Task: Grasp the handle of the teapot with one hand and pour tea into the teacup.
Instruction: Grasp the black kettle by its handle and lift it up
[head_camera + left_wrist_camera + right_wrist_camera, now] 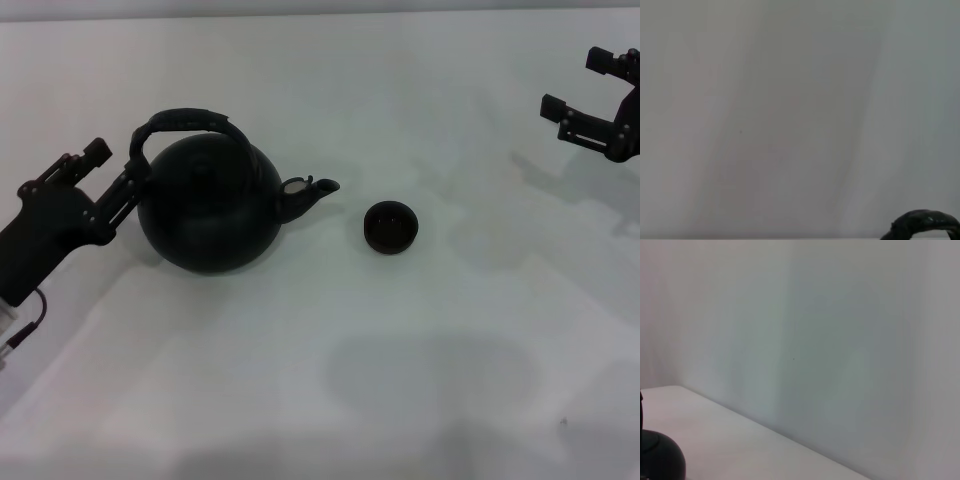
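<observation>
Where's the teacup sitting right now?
In the head view the teacup stands on the white table near centre, just off the teapot spout's tip, on its right, apart from it.

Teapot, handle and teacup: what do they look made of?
Teapot: likely cast iron or dark ceramic, matte black with a dull sheen. Handle: black and slightly uneven, possibly wrapped; hard to tell. Teacup: matte black, seemingly the same material.

Both wrist views cut the teapot (657,457) to slivers; only its handle (925,222) shows in the left.
</observation>
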Robot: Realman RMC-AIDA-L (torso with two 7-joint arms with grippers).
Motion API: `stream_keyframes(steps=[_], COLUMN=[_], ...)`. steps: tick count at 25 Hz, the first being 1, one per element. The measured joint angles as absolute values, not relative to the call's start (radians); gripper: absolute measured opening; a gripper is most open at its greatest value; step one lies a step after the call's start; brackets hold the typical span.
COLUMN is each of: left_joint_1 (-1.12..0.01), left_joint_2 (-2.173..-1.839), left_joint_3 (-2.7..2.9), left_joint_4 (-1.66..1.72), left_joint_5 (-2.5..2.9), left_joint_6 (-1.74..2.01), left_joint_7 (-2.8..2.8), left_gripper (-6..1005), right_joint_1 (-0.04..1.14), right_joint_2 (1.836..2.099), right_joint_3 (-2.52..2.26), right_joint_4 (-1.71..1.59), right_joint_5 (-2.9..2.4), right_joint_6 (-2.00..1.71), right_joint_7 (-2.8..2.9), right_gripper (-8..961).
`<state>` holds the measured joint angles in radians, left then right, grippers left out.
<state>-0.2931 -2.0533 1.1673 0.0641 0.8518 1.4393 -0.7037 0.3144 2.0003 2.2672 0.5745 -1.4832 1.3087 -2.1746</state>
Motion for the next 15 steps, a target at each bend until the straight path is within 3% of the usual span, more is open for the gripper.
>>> stream_keyframes(steps=[15], left_joint_1=[-0.302], left_joint_2=[-2.065], left_joint_3=[1.166], left_joint_4=[0.163], left_joint_5=[0.924], left_joint_6=[1.341], left_joint_7=[-0.801], left_gripper=[463], right_joint_1=[0.323], right_joint_2=[2.0], right_joint_3=[2.267], right_joint_4=[0.583], right_joint_5=[-1.476], right_joint_6=[1.288], right_joint_7=[-2.183], right_gripper=[860])
